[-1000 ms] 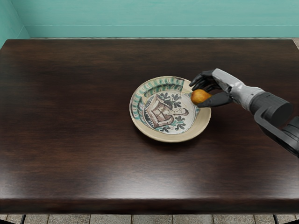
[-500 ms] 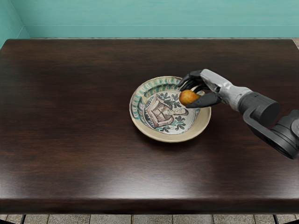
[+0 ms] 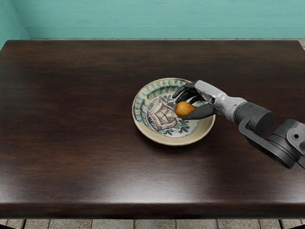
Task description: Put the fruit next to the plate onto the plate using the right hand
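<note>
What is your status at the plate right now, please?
Right hand shut on fruit, over plate middle. Fruit not released yet. Left hand out of view. Nothing else on the plate.

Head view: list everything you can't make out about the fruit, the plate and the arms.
- Head view: whether the fruit touches the plate; the right hand grasping it covers its underside.
- Plate's painting, right part: hidden by hand and fruit.
- Right arm: cut off by the right edge.
- Left arm: out of view.
</note>
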Controlling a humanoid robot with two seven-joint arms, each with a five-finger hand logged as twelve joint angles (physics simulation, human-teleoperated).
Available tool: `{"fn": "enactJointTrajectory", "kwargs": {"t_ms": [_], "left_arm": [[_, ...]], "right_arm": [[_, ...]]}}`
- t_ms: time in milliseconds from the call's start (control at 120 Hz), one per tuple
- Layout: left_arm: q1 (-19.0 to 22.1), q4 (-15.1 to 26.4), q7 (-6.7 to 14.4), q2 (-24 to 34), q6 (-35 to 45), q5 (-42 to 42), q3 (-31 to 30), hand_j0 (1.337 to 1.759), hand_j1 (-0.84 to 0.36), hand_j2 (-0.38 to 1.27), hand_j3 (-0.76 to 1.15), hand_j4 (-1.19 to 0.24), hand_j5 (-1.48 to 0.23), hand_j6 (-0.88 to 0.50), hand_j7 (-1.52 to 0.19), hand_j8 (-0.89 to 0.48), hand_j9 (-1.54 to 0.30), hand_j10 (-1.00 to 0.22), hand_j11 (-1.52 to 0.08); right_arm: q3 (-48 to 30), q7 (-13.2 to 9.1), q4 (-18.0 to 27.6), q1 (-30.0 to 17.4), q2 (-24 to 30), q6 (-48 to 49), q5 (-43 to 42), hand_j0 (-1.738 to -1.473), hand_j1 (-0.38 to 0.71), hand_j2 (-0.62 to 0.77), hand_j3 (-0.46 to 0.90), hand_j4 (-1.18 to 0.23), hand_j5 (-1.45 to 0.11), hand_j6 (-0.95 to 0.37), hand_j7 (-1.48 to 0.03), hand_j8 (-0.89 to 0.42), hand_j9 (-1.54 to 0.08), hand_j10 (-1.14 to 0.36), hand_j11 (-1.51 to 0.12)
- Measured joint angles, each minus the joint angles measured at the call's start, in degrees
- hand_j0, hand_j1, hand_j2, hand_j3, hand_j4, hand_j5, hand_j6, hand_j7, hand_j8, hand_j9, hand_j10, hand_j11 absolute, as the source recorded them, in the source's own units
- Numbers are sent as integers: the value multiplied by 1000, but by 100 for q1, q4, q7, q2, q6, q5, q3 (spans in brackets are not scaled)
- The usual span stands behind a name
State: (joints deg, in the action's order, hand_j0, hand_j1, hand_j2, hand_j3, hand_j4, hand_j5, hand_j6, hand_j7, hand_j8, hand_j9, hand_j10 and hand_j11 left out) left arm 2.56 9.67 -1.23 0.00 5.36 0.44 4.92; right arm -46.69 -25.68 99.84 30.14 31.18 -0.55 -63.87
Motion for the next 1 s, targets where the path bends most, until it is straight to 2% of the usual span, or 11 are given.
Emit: {"fn": "enactJointTrajectory", "kwargs": {"t_ms": [75,275,458,567,667,825,1000], "left_arm": [[3,0,0,0,0,0,0,1658,349,0,0,0,0,-1,0,0,0,0,0],[2,0,0,0,0,0,0,1658,349,0,0,0,0,-1,0,0,0,0,0],[7,0,0,0,0,0,0,1658,349,0,0,0,0,-1,0,0,0,0,0],[1,0,0,0,0,0,-1,1658,349,0,0,0,0,-1,0,0,0,0,0],[5,0,0,0,0,0,0,1658,349,0,0,0,0,-1,0,0,0,0,0],[-22,4,0,0,-7,-4,2,1658,349,0,0,0,0,-1,0,0,0,0,0],[-19,9,0,0,-15,-7,-5,1658,349,0,0,0,0,-1,0,0,0,0,0]], "right_arm": [[10,-2,-4,1,3,-4,-2,-1658,234,2,0,-512,-673,-537,-669,-443,-668,-485,-666],[9,-8,-7,8,52,-15,-4,-1658,50,-29,0,-343,-448,-353,-447,-317,-446,-333,-445],[-51,-119,-22,9,105,-13,-2,-1658,-74,-30,0,-234,-305,-239,-304,-224,-304,-230,-304],[-262,-169,-40,9,385,206,122,-1658,-178,-19,0,-147,-190,-149,-190,-141,-190,-144,-189],[-737,-194,-172,9,880,960,963,-1658,-237,-12,0,-97,-125,-99,-124,-93,-124,-95,-124],[-1113,-206,-711,9,1668,2379,2746,-1658,-291,-6,0,-51,-65,-52,-65,-49,-65,-50,-65],[-1206,-208,-1227,8,1949,3322,3523,-1658,-318,-3,0,-28,-35,-29,-35,-27,-35,-27,-35]]}}
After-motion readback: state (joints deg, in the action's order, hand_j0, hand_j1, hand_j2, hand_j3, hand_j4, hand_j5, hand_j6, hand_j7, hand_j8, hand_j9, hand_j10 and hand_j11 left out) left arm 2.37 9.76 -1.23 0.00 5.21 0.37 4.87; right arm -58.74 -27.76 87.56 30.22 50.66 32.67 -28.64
